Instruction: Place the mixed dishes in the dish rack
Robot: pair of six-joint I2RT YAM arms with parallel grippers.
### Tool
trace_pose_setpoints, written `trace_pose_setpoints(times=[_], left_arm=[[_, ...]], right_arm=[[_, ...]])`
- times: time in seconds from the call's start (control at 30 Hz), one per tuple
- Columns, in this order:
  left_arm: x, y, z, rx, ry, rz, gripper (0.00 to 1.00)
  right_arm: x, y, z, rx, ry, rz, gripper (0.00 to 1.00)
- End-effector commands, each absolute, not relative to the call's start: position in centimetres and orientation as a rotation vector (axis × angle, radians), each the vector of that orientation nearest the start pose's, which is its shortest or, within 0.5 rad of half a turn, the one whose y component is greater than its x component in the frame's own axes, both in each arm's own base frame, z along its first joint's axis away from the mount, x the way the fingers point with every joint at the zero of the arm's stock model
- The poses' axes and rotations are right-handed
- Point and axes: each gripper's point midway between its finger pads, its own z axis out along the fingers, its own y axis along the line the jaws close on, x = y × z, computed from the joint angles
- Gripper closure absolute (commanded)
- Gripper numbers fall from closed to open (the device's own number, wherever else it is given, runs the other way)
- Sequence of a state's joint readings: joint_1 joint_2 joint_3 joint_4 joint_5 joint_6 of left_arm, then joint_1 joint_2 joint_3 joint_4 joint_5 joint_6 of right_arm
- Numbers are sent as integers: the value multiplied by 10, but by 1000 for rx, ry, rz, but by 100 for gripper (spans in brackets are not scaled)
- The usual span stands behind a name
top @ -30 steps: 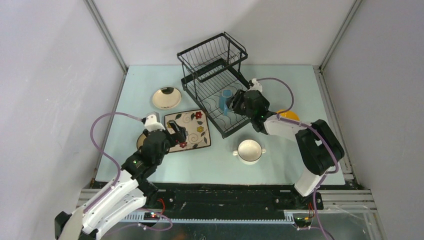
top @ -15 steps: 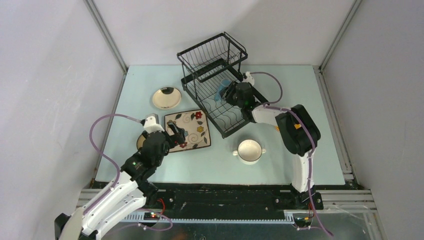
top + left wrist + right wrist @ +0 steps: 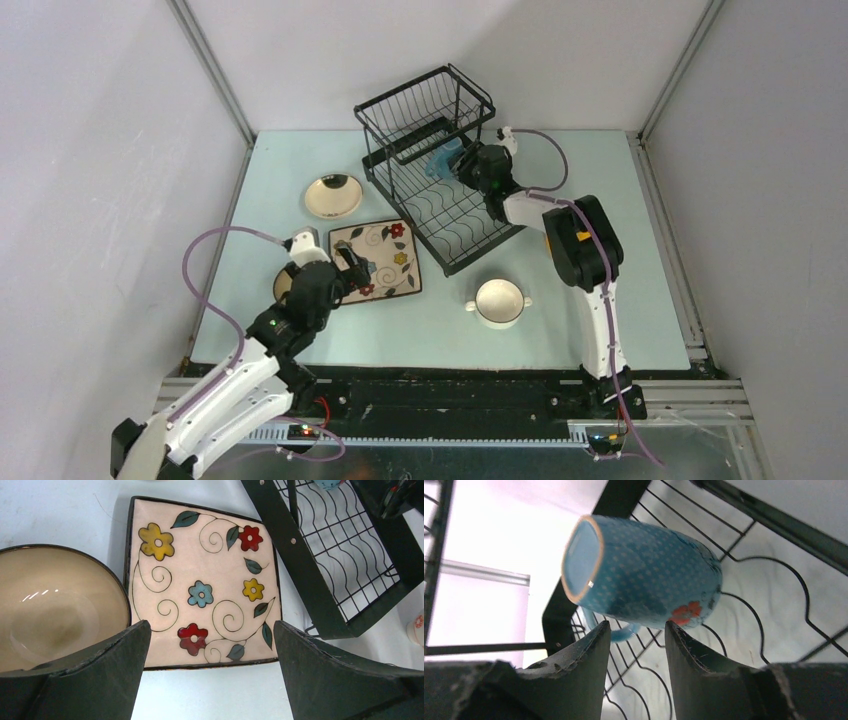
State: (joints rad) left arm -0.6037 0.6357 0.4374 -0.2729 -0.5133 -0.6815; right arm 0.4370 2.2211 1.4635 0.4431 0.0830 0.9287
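Blue mug point(image 3: 644, 577) sits at the tips of the right pincer point(image 3: 634, 625), whose two dark fingers point(image 3: 574, 670) stand close together and push against it. The mug is tipped onto its side with its handle pointing down, one flat end turned left in the wrist view. It is over the far end of the wavy-wired lower tray point(image 3: 440, 215) of the dish rack point(image 3: 395, 185), just beside the raised basket point(image 3: 425, 105). Whether it touches the wires cannot be told.

The left pincer point(image 3: 210, 625) is spread wide and grips nothing. It hovers above the near edge of the square floral plate point(image 3: 200, 585), which lies flat on the worktop point(image 3: 290, 160) just left of the rack's near corner. Left of that plate, touching or nearly touching its edge, stands a brown bowl point(image 3: 55, 605) with a dark rim and a glossy cream inside, partly under the left arm in the top view.

A round cream plate point(image 3: 333, 195) lies farther back on the worktop, left of the rack. A white two-handled cup point(image 3: 498, 301) stands upright near the rack's near corner, to the right of the square plate.

Counted: one rack, one mug, one square plate, one round plate, two bowls, one cup; five of these dishes rest on the worktop outside the rack.
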Motion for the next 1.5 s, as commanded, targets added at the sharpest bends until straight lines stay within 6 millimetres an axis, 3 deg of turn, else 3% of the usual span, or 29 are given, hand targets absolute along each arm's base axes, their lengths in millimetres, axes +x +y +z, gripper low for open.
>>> trace_pose_setpoints(times=[0.0, 0.3, 0.47, 0.6, 0.63, 0.67, 0.7, 0.73, 0.77, 0.8, 0.83, 0.87, 0.9, 0.93, 0.97, 1.0, 1.03, 1.07, 1.1, 1.13, 1.17, 1.23, 1.27, 1.47], left_arm=[[255, -96, 149, -422, 1927, -321, 0], [253, -92, 152, -431, 1917, -314, 0], [253, -91, 151, -429, 1917, -310, 0], [253, -92, 148, -427, 1932, -305, 0], [253, -92, 148, -428, 1935, -304, 0], [253, -93, 148, -430, 1935, -306, 0], [254, -93, 149, -429, 1933, -310, 0], [254, -94, 149, -427, 1933, -315, 0], [254, -95, 150, -425, 1930, -321, 0], [254, -96, 150, -422, 1933, -325, 0], [254, -97, 151, -420, 1932, -330, 0], [254, -98, 150, -417, 1935, -334, 0], [254, -98, 151, -415, 1938, -335, 0], [254, -98, 151, -414, 1939, -334, 0], [254, -98, 151, -414, 1941, -331, 0], [254, -97, 152, -417, 1936, -334, 0], [254, -97, 153, -415, 1934, -333, 0], [254, -97, 155, -414, 1928, -335, 0], [254, -95, 155, -416, 1926, -328, 0], [254, -95, 157, -417, 1922, -328, 0], [254, -94, 157, -418, 1924, -326, 0], [253, -97, 159, -416, 1931, -345, 0], [253, -99, 160, -415, 1932, -356, 0], [249, -112, 158, -340, 1987, -397, 0]], right_arm=[[592, 290, 129, 580, 1808, 922, 53], [625, 303, 117, 729, 1755, 1015, 58], [643, 303, 126, 793, 1685, 1042, 58], [643, 301, 136, 765, 1658, 1060, 59], [635, 298, 139, 751, 1665, 1042, 59], [629, 296, 167, 707, 1622, 1049, 58], [618, 291, 152, 704, 1660, 1023, 58], [609, 289, 181, 660, 1624, 1043, 57], [597, 282, 164, 656, 1665, 1022, 57], [587, 277, 191, 606, 1642, 1037, 57], [572, 271, 176, 598, 1687, 1015, 57], [561, 265, 199, 548, 1670, 1017, 57], [547, 258, 186, 540, 1713, 990, 55], [536, 250, 212, 488, 1678, 978, 55], [523, 243, 198, 477, 1718, 946, 54], [510, 238, 221, 424, 1692, 943, 54], [497, 234, 206, 416, 1749, 918, 54], [486, 229, 218, 380, 1751, 909, 54], [477, 226, 208, 366, 1813, 878, 53], [466, 224, 218, 343, 1821, 888, 53], [456, 222, 209, 331, 1885, 864, 53], [432, 222, 216, 268, 1929, 873, 50], [423, 221, 208, 260, 1961, 865, 49], [374, 193, 197, 223, 2050, 776, 43]])
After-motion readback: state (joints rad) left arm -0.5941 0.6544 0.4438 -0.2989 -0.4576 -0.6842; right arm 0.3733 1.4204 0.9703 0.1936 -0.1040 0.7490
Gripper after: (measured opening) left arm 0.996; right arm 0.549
